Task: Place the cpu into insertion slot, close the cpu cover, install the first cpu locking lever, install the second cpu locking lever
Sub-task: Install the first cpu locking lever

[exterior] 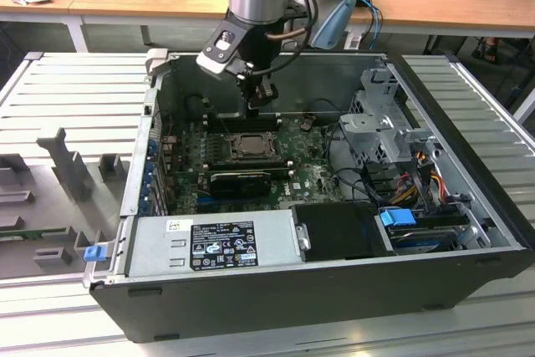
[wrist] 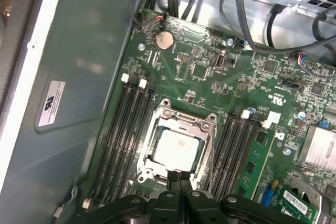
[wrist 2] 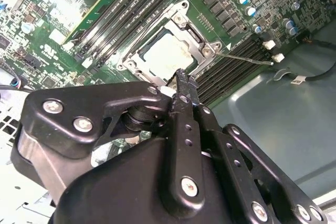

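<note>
Pale grey-tan on the cpu [wrist: 177, 148], seated in the insertion slot [wrist: 151, 150] beneath the lowered cpu cover [wrist: 184, 121]. Hangs close over the cover's edge with gripper [wrist: 178, 176] fingers pressed together, empty.

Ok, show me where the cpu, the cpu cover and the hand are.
cpu [wrist: 178, 148], first wrist view, middle of its pale face.
cpu cover [wrist: 185, 120], first wrist view, frame bar along the window's edge.
hand [wrist: 178, 176], first wrist view, where its shut fingertips meet.
</note>
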Controlling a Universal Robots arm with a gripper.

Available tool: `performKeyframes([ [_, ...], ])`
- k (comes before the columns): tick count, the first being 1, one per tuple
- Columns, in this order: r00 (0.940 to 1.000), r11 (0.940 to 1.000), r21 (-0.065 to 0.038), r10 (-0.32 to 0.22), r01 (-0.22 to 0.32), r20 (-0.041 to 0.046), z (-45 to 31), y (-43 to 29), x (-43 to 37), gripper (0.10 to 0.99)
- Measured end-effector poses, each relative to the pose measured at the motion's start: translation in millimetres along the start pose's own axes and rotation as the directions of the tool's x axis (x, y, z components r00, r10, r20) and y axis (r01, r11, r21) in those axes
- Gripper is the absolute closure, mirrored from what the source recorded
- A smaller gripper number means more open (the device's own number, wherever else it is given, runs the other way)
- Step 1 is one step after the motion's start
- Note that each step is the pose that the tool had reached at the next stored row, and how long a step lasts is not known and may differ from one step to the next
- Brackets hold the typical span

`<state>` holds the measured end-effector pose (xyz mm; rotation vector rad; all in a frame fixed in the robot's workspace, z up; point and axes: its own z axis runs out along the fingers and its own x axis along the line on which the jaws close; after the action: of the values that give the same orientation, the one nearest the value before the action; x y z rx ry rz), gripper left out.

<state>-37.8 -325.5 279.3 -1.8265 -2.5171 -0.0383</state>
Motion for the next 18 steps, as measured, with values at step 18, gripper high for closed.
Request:
performKeyframes([
  [18,0.9904,0.9904,0.002,-0.138,0.138,0.0008,0.0,0.0,0.0,0.980],
])
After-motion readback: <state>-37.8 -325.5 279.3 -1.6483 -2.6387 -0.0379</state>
